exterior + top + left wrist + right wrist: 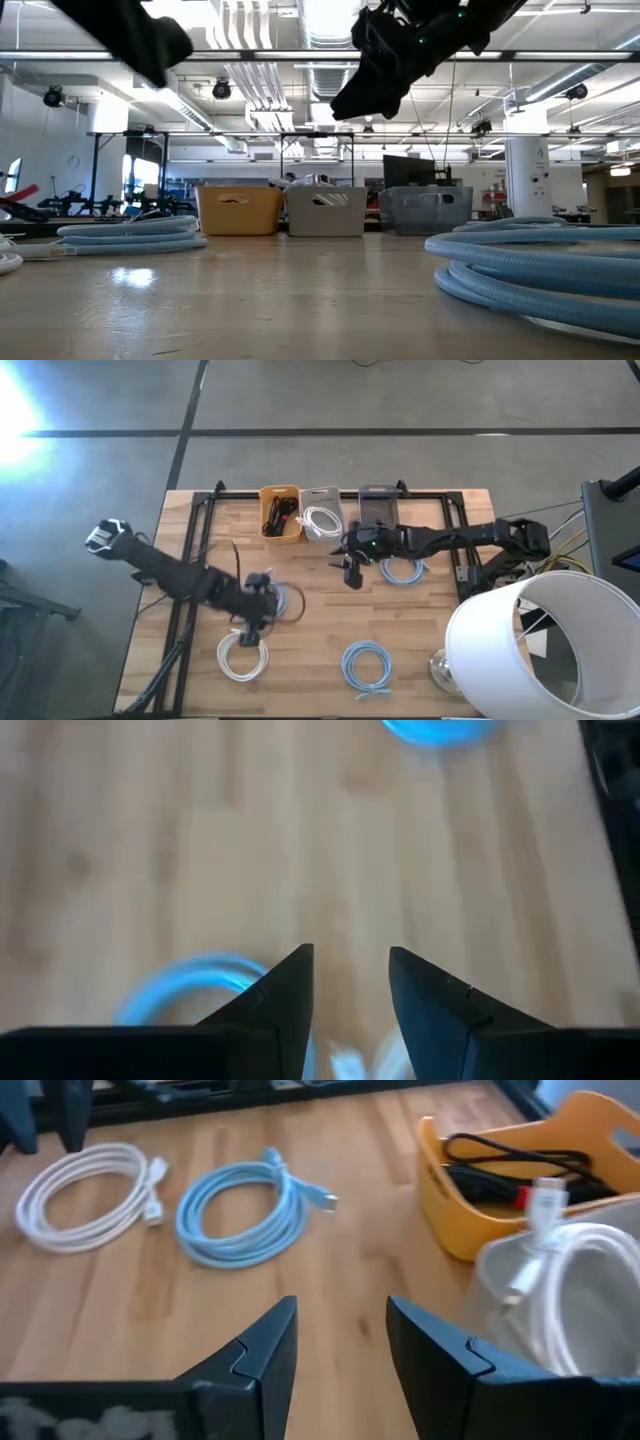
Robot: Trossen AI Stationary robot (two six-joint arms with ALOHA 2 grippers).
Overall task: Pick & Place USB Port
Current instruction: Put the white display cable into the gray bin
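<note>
A wooden counter (420, 630) carries several coiled USB cables. Nearest the front edge lie a white coil (243, 656) and a pale blue coil (367, 665), well apart. Such cables look light, soft and springy; a coil likely sags or unwinds if lifted by one strand, so pinching across several bundled loops seems safest.

The left tool (258, 603) hangs well above the counter near another blue coil (285, 600), just beyond the white one, its fingers (285, 985) slightly spread and holding nothing. The right tool (351, 572) hovers mid-counter, fingers apart and empty, beside a further blue coil (402, 570).

Along the far edge stand three bins: yellow (281, 513) with dark cables, white (321, 512) with a white cable, and a grey one (378, 506). The middle of the counter is open. A lampshade (535, 650) crowds the right front corner.
</note>
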